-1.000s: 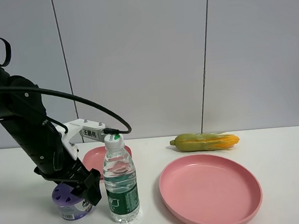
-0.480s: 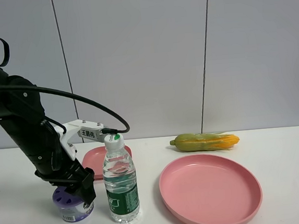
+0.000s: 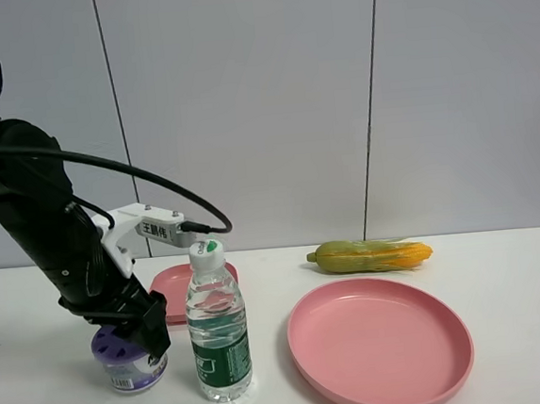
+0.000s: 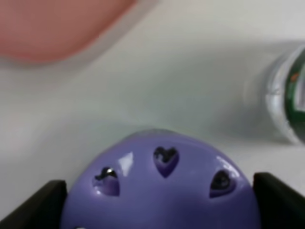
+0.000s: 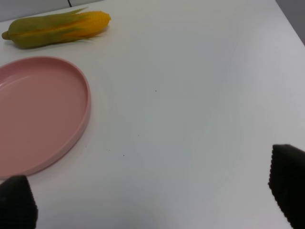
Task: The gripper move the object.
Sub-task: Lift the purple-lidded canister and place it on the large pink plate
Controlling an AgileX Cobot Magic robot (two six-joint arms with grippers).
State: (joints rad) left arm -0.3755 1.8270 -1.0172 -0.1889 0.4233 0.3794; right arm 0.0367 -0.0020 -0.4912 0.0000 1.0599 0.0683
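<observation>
The object (image 3: 125,358), a squat can with a purple domed lid and a white-and-purple label, stands at the front left of the table, just left of the water bottle. My left gripper (image 3: 136,335) comes down on it from above and is shut on it. In the left wrist view the purple dome (image 4: 162,186) with its pierced holes fills the space between the dark fingers (image 4: 34,206), which press on both sides. My right gripper (image 5: 152,195) is open over bare table, nothing between its fingertips (image 5: 288,185). It does not show in the exterior view.
A clear water bottle (image 3: 216,325) with a green label stands right beside the can. A small pink plate (image 3: 175,284) lies behind it, a large pink plate (image 3: 380,344) at centre right, and a corn cob (image 3: 369,255) at the back.
The left gripper's fingers have closed around the can. The arm has shifted slightly up.
</observation>
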